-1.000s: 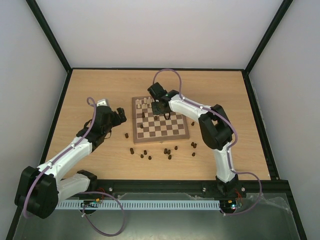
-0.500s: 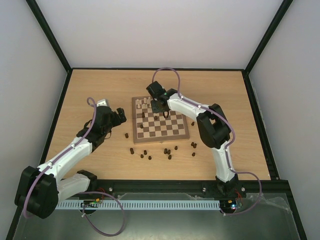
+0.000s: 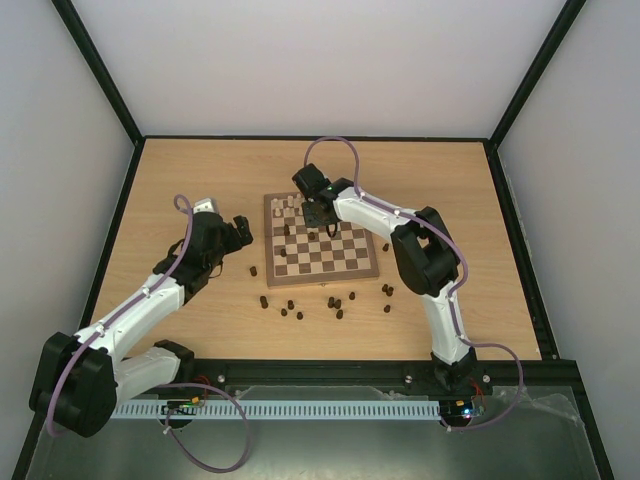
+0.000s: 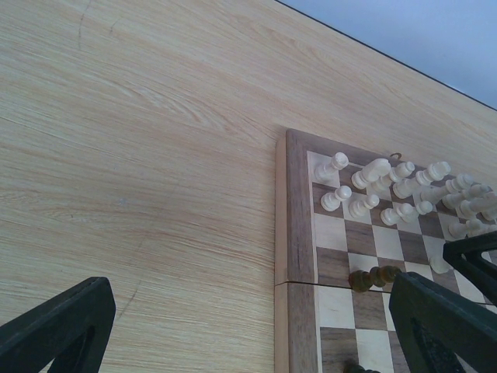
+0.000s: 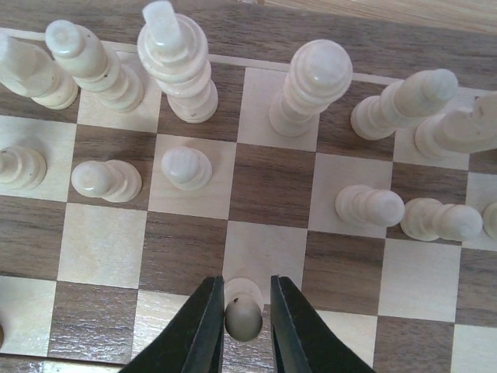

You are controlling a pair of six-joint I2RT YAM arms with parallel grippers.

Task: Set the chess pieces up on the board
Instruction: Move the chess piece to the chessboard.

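Note:
The board (image 3: 372, 272) lies mid-table. Several dark brown chess pieces (image 3: 336, 303) are scattered on the tabletop in front of it, and a few stand on the board's left part (image 3: 288, 231). My right gripper (image 3: 318, 215) hangs over the board's far-left area. In the right wrist view it (image 5: 247, 311) is closed narrowly on a pale cream pawn (image 5: 244, 317) above the squares (image 5: 264, 183). My left gripper (image 3: 240, 232) is open and empty, left of the board. In its wrist view (image 4: 252, 311) the board's edge (image 4: 295, 233) and a dark piece (image 4: 373, 277) show.
Pale cream pieces (image 5: 314, 81) stand in two rows at the board's far edge, with one free square in the pawn row; they also show in the left wrist view (image 4: 365, 206). A lone dark piece (image 3: 253, 270) stands left of the board. Black frame rails edge the table.
My right gripper has moved a little toward the board's far-left corner. The left arm has not moved.

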